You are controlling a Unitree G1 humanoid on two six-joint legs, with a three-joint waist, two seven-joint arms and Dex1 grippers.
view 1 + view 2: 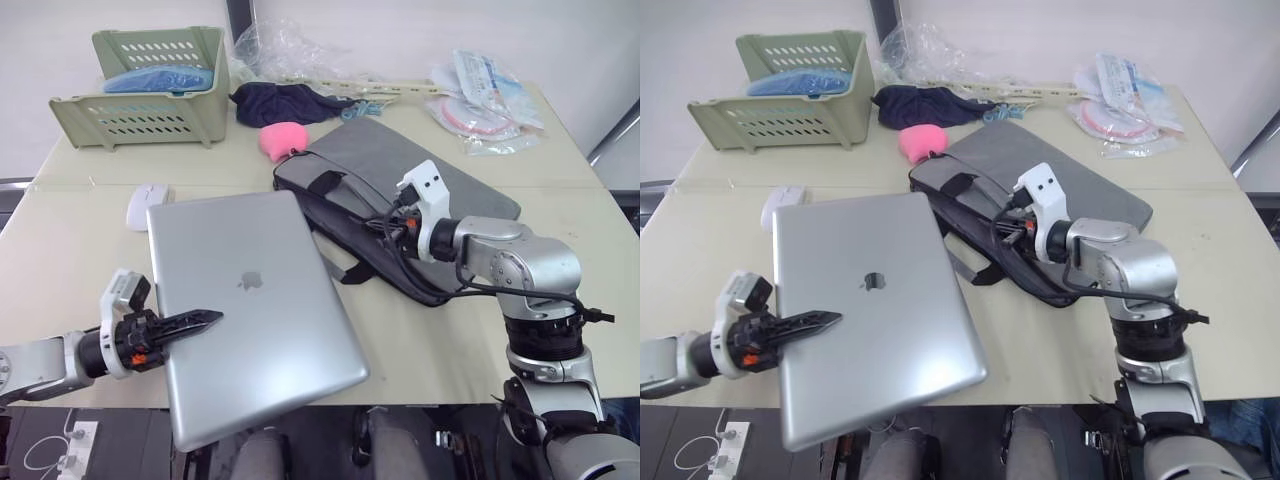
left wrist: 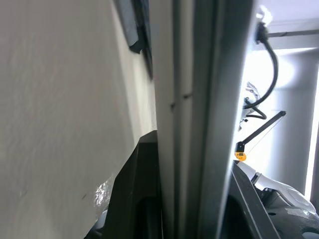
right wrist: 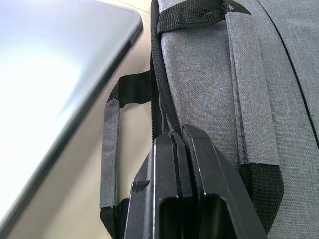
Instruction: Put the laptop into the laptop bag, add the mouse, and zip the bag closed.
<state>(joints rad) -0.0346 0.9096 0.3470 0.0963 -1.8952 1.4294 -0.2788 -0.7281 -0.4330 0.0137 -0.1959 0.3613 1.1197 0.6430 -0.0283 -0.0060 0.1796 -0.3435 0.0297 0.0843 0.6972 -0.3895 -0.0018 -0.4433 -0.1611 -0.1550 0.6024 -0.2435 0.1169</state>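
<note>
Silver laptop (image 1: 255, 310) lay at the lower left of the frame, tilted, its far corner toward the bag (image 1: 400, 210) at upper right. Left claw (image 1: 205, 322) pinched the laptop's left edge. Right claw (image 3: 182, 149) was closed on the bag's rim, just beside that corner.

Silver laptop (image 1: 255, 310), grey laptop bag (image 1: 440, 185), white mouse (image 1: 147, 206), green basket (image 1: 150, 110)
</note>
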